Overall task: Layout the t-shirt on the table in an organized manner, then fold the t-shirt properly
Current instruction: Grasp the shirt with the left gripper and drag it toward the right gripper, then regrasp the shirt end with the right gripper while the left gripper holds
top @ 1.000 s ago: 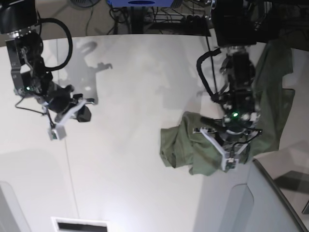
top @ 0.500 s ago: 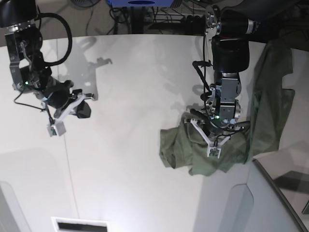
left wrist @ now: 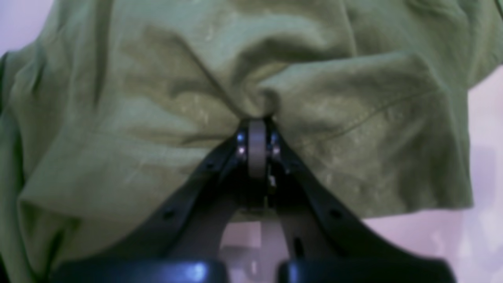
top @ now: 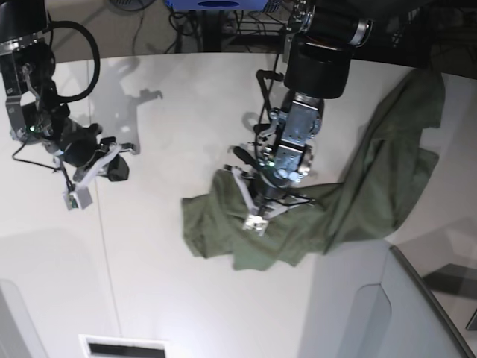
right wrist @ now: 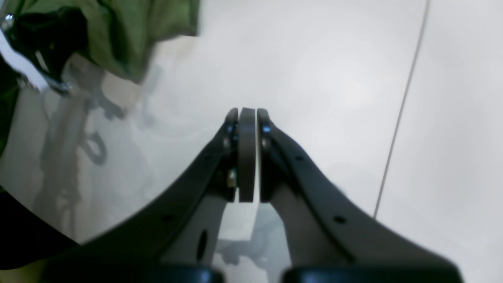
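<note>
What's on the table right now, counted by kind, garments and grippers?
Garments: 1, the olive-green t-shirt, crumpled.
Grippers: 2, the left gripper shut on a pinch of the t-shirt, the right gripper shut on nothing above the bare table.
Total: 3

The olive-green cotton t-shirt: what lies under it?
Under the olive-green cotton t-shirt only the white tabletop shows around its edges. Whatever lies beneath the bunched cloth is covered.
</note>
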